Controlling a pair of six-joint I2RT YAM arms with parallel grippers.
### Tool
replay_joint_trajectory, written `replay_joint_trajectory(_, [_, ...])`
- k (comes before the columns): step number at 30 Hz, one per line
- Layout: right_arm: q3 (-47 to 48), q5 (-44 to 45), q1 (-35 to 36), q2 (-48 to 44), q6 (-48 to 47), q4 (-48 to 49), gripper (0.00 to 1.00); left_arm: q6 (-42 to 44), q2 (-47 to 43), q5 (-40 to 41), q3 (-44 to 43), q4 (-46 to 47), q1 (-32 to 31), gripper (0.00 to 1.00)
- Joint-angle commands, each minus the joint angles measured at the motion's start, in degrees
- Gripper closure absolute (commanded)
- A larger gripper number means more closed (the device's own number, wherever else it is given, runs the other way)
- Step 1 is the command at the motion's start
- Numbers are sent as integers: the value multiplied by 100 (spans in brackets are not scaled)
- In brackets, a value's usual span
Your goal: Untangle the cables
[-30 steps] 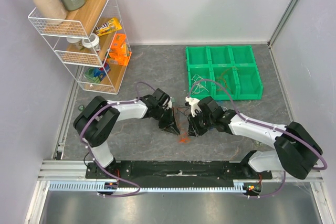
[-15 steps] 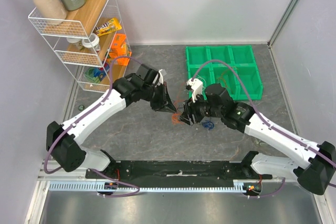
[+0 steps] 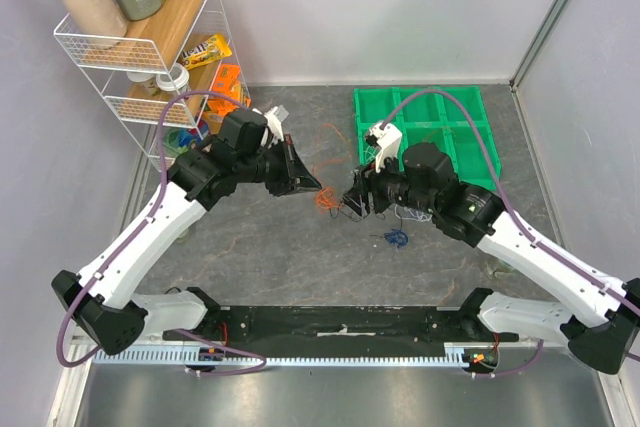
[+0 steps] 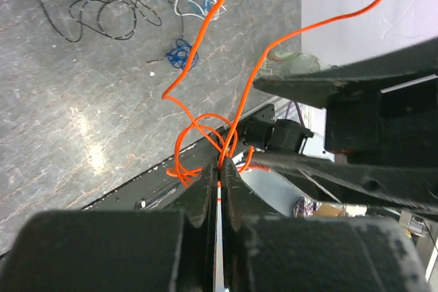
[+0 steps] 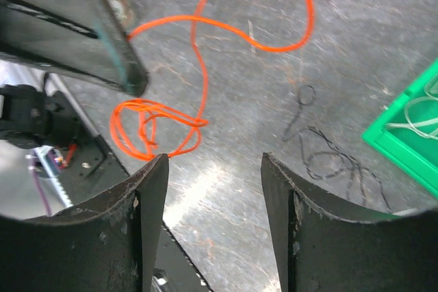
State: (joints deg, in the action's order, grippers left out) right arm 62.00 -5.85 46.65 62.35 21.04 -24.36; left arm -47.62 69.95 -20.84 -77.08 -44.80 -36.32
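- The left gripper [image 3: 311, 187] hangs above the grey stone-look tabletop [image 3: 300, 267], off the left side of the green plastic compartment tray [image 3: 470, 107]. Its jaws are pressed together on the thin orange cable [image 3: 324, 198].
- In the left wrist view the two dark fingers [image 4: 204, 189] meet on a strand of that cable [image 4: 205, 124]. A small tangle of orange loops hangs just past the fingertips, and two strands run off toward the tray.
- The right gripper [image 3: 352, 197] is off the tray's near left corner, facing the left gripper. Its jaws stand wide apart with nothing between them.
- From the right wrist, the tabletop shows between the two fingers [image 5: 147, 223]. The orange cable [image 5: 154, 128] lies in a loopy bunch beyond them, on the side away from the tray [image 5: 410, 141].
- A thin black cable [image 5: 332, 158] lies in loose curls on the tabletop, just off the tray's edge.
- A small blue cable bunch [image 3: 396, 238] lies on the tabletop, nearer than the tray's near left corner, apart from the orange one.
- Pale wire loops [image 5: 417, 111] sit inside a tray compartment.
- A second blue bunch with a white cable [image 4: 183, 1] lies close to the tray's edge.
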Motion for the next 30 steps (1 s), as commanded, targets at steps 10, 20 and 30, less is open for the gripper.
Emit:
replay_joint_trajectory(10, [690,-1313,45,452,622,934,37,103,-61,1153,-492,-741,195,98])
replay_joint_trajectory(20, [954,-1042,581,1025,252,968,53,121,-140,1091,-475,-820,204,99])
replay_joint_trajectory(30, [919,-208,828,1227,-161,845,67,95,-131,907,-492,-847,213,98])
